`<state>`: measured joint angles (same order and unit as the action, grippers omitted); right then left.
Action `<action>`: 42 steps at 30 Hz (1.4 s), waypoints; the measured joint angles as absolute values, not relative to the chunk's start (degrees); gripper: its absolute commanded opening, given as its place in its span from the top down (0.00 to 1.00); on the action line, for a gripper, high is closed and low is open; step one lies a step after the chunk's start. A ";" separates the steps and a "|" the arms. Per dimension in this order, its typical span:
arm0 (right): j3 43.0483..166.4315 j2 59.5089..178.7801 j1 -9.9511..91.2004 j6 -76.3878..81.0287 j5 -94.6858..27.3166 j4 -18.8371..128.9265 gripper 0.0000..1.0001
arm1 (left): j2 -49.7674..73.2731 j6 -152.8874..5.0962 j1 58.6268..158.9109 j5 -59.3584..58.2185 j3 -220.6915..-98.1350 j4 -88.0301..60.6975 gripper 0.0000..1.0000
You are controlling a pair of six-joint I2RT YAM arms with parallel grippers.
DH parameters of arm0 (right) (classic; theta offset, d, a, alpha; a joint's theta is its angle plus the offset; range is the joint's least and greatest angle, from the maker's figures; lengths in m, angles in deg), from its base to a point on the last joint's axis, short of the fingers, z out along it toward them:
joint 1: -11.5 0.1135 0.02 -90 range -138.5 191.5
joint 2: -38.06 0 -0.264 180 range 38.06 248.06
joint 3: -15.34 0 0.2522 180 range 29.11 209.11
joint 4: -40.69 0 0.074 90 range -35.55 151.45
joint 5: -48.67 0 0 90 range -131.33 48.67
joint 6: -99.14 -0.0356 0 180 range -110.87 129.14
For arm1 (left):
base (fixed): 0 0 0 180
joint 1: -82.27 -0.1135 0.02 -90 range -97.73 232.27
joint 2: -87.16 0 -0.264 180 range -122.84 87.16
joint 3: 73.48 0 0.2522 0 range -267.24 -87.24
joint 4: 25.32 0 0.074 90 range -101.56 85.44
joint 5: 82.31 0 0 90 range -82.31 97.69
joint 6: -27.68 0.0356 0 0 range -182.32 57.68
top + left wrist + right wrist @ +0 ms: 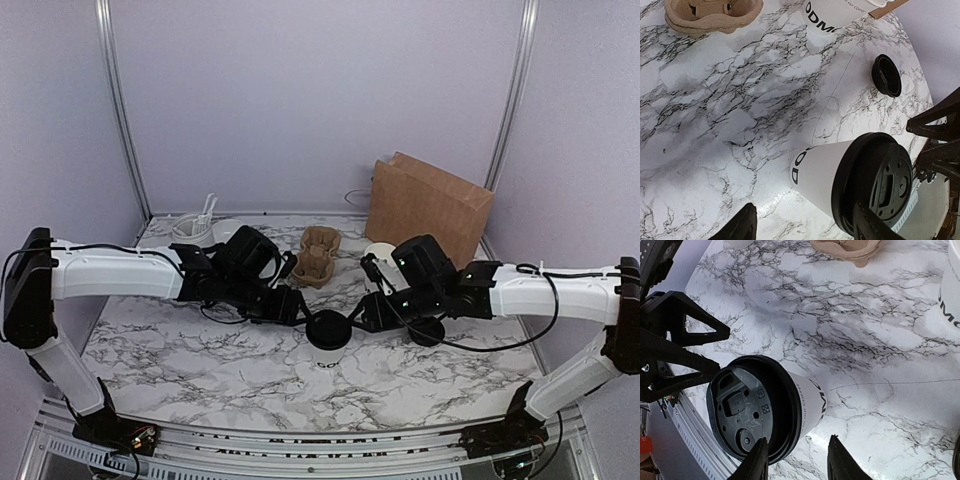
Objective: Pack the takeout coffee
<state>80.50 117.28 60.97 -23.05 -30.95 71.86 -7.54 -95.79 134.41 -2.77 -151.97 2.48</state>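
Observation:
The takeout coffee (328,334), a white cup with black lettering and a black lid, stands upright at the table's middle front. My left gripper (300,309) is open just to its left. My right gripper (364,319) is open just to its right. In the left wrist view the cup (825,172) lies past the open gripper (802,230), whose right finger overlaps the lid rim (860,195). In the right wrist view the cup (807,402) sits ahead of the open gripper (800,465), whose left finger is at the lid's edge (745,407). Neither gripper is closed on the cup.
A lidless white cup (380,257) stands behind the right gripper, with a loose black lid (428,333) to its right. A cardboard cup carrier (318,256) sits at the back middle. A brown paper bag (428,205) is at the back right. A utensil holder (193,230) is at the back left.

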 measured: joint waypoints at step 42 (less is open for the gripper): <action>77.62 118.75 60.75 -24.99 -29.66 67.77 0.66 | -9.31 -95.46 133.69 -5.28 -151.67 1.54 0.34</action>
<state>77.62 118.75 60.75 -24.99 -29.66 67.77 -9.31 -95.46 133.69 -5.28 -151.67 1.54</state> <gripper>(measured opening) 0.347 0.662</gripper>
